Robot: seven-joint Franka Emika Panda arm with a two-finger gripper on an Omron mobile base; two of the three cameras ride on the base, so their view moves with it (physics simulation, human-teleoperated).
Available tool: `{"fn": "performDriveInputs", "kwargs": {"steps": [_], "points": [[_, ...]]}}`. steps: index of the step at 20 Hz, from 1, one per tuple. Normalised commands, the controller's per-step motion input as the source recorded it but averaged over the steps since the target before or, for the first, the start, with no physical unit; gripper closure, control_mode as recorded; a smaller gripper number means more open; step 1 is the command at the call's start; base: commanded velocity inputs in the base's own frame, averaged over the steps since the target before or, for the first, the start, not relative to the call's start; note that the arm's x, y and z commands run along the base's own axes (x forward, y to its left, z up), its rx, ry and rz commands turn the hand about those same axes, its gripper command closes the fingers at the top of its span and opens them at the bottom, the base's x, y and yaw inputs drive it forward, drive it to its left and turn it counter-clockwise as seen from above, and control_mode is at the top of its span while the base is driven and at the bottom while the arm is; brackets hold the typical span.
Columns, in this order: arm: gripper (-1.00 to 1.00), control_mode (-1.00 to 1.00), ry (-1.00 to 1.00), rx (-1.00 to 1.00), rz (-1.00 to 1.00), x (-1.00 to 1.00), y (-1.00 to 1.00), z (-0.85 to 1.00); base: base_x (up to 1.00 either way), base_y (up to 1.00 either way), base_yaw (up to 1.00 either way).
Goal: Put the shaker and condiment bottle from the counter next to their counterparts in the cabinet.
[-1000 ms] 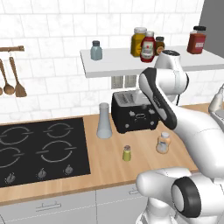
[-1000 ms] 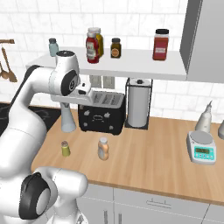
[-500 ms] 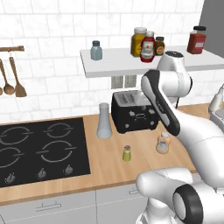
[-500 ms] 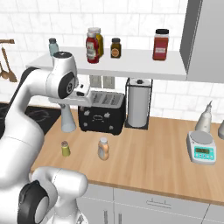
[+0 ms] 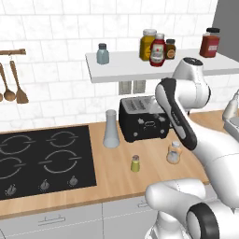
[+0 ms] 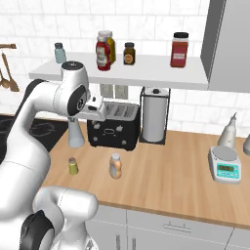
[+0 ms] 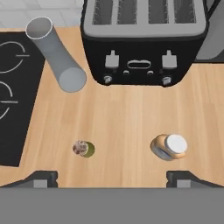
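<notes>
White tiles cover the kitchen wall behind a light wooden counter [image 5: 116, 172] with a black hob [image 5: 42, 161] set in it. On the wall hangs the cabinet [image 5: 140, 65], a long white open shelf.

The tiny yellow shaker [image 5: 135, 163] stands on the counter, near the front. The orange condiment bottle [image 5: 173, 152] stands well apart from it, to its right as the left base view shows it. Both are upright. A black toaster [image 5: 142, 119] sits behind them, and a tall pale vase [image 5: 110, 129] stands between the toaster and the hob.

From above, in the hand view, the shaker [image 7: 83, 148] and the condiment bottle [image 7: 170, 146] sit side by side on the wood, with the toaster [image 7: 142, 39] further off.

Up on the cabinet a pale blue shaker [image 5: 102, 53] stands alone. A yellow jar [image 5: 148, 45], a red ketchup bottle [image 5: 158, 51] and a small dark bottle [image 5: 170, 49] stand close together. A red jar [image 5: 209, 43] stands further along. A paper towel roll [image 6: 155, 114] stands beside the toaster, and a small scale [image 6: 224, 165] sits further along the counter.

The end effector [image 7: 111, 178] hangs above the counter with its two fingers wide apart. It holds nothing.
</notes>
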Motion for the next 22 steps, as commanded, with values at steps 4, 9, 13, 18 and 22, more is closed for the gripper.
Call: {"fn": "performDriveInputs", "kwargs": {"steps": [4, 9, 13, 18, 22], "points": [[-1.0, -1.0, -0.11, 0.08, 0.0, 0.0, -0.21, -0.04, 0.0, 0.0, 0.0], [-1.0, -1.0, -0.11, 0.06, 0.02, 0.0, -0.11, -0.04, 0.0, 0.0, 0.0], [-1.0, -1.0, -0.06, 0.0, 0.11, 0.0, -0.01, -0.04, 0.0, 0.0, 0.0], [-1.0, -1.0, -0.01, 0.0, 0.17, 0.0, -0.03, 0.0, 0.0, 0.0, 0.0], [-1.0, -1.0, 0.0, 0.0, 0.18, 0.02, -0.11, 0.0, 0.0, 0.0, 0.0]]}}
